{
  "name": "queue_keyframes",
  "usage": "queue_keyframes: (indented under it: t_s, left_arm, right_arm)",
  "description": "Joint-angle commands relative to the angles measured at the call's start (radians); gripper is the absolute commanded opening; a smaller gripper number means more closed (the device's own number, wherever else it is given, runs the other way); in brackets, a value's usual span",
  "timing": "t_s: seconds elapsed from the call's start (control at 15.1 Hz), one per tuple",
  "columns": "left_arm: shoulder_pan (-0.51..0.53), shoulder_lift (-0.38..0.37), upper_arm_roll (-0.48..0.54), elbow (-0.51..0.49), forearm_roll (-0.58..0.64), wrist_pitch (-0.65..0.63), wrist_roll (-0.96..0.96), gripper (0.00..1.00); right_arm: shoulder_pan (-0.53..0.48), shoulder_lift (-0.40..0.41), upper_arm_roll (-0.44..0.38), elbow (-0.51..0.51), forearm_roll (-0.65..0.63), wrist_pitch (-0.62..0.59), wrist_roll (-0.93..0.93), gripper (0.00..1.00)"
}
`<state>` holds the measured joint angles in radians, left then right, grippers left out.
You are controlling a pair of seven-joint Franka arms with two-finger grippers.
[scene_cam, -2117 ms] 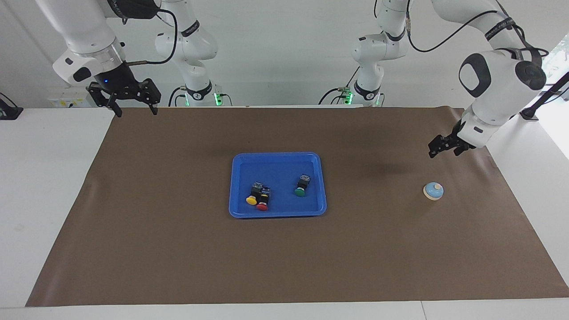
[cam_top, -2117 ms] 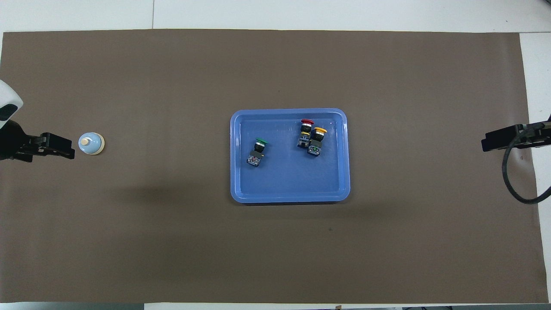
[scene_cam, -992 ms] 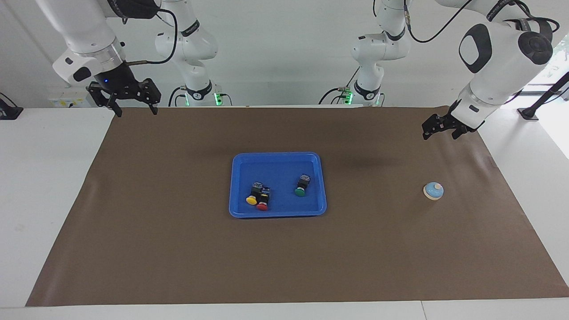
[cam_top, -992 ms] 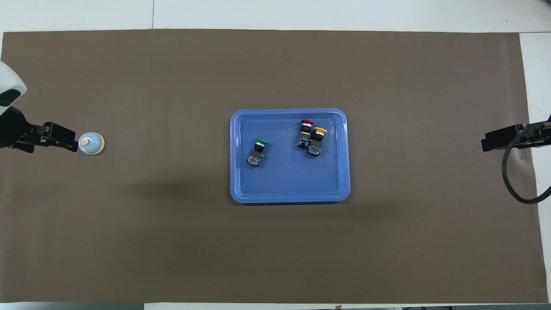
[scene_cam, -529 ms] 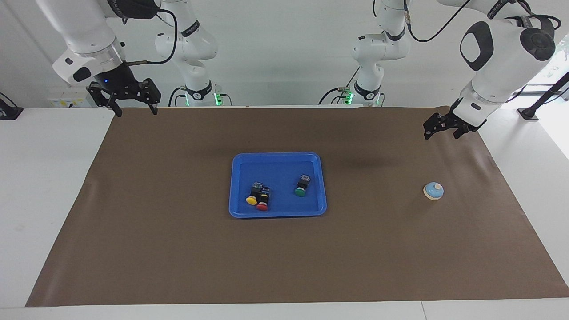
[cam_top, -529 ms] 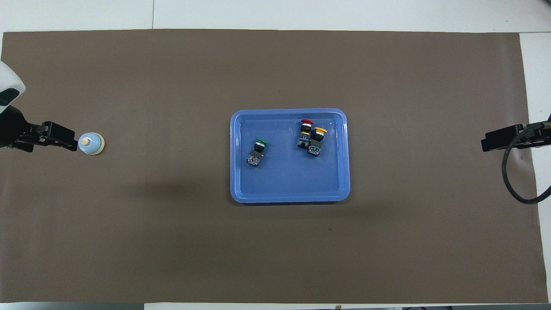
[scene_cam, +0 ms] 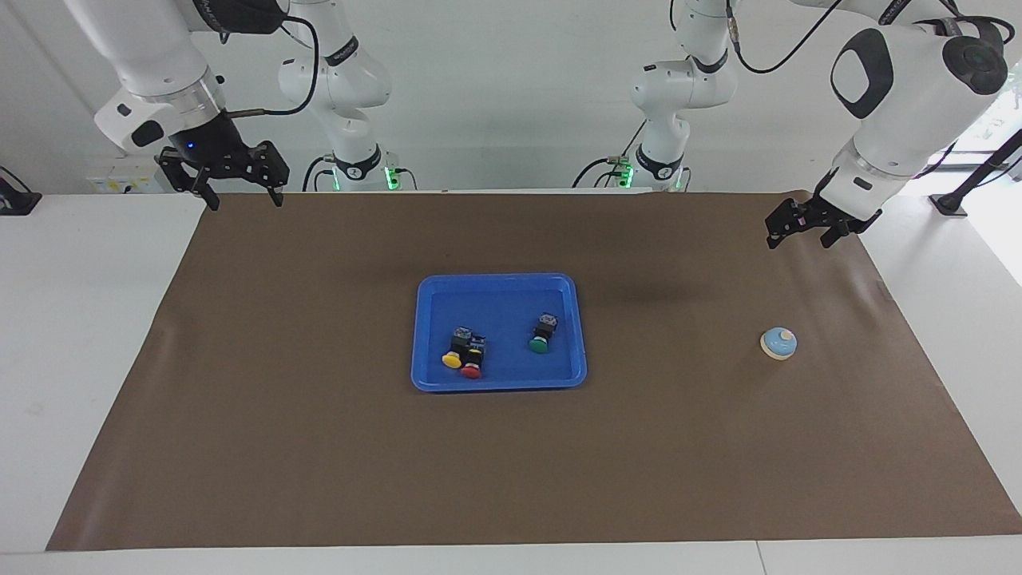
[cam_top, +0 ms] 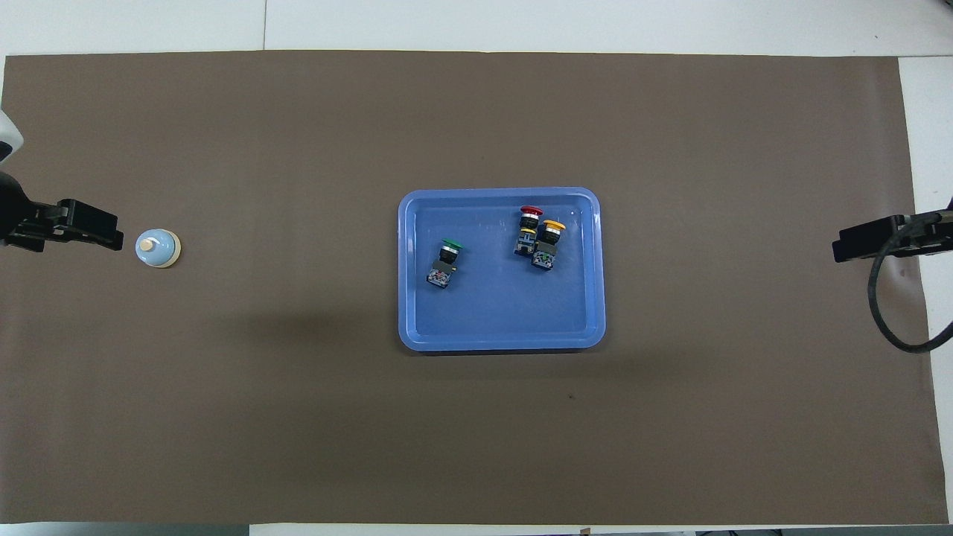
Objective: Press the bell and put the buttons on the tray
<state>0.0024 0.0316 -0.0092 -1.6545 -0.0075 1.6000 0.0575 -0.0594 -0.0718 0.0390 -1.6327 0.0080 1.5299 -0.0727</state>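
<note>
The blue tray [scene_cam: 503, 307] [cam_top: 506, 313] lies in the middle of the brown mat. All three buttons lie inside it: the green one [scene_cam: 540, 342] [cam_top: 447, 260] alone, and the red [scene_cam: 471, 369] [cam_top: 529, 223] and yellow [scene_cam: 453, 359] [cam_top: 549, 238] ones side by side. The light blue bell [scene_cam: 778, 343] [cam_top: 158, 248] stands alone toward the left arm's end. My left gripper [scene_cam: 798, 238] [cam_top: 82, 231] hangs open and empty in the air over the mat, well clear of the bell. My right gripper [scene_cam: 245, 203] [cam_top: 845, 249] waits open and empty above the mat's edge at the right arm's end.
A brown mat [scene_cam: 319, 447] covers most of the white table [scene_cam: 80, 335]. A black cable loop [cam_top: 890, 320] hangs from the right arm over the mat's edge. The two arm bases [scene_cam: 359, 168] stand along the robots' side of the table.
My left gripper has risen and drawn back from the bell toward the left arm's end of the table. The right arm, tray, buttons and bell have not moved.
</note>
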Motion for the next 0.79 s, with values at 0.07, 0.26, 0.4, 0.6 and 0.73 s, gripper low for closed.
queue_keyframes:
  t_s: [0.07,0.26,0.4,0.6,0.73]
  left_arm:
    - [-0.016,-0.021,0.008,0.007,0.02,-0.023,-0.002,1.0]
    - [-0.016,-0.021,0.008,0.01,0.02,-0.023,-0.002,1.0]
    - [-0.016,-0.021,0.008,0.01,0.02,-0.02,-0.002,1.0]
    - [-0.016,-0.021,0.008,0.009,0.02,-0.011,-0.004,1.0]
    - [-0.016,-0.021,0.008,0.009,0.02,-0.011,-0.007,1.0]
  right_arm:
    - [-0.016,-0.005,0.01,-0.004,-0.003,-0.01,-0.018,1.0]
    - [-0.016,-0.005,0.01,-0.004,-0.003,-0.01,-0.018,1.0]
    - [-0.016,-0.005,0.01,-0.004,-0.003,-0.01,-0.018,1.0]
    - [-0.016,-0.005,0.01,-0.004,-0.003,-0.01,-0.018,1.0]
    - [-0.016,-0.005,0.01,-0.004,-0.003,-0.01,-0.018,1.0]
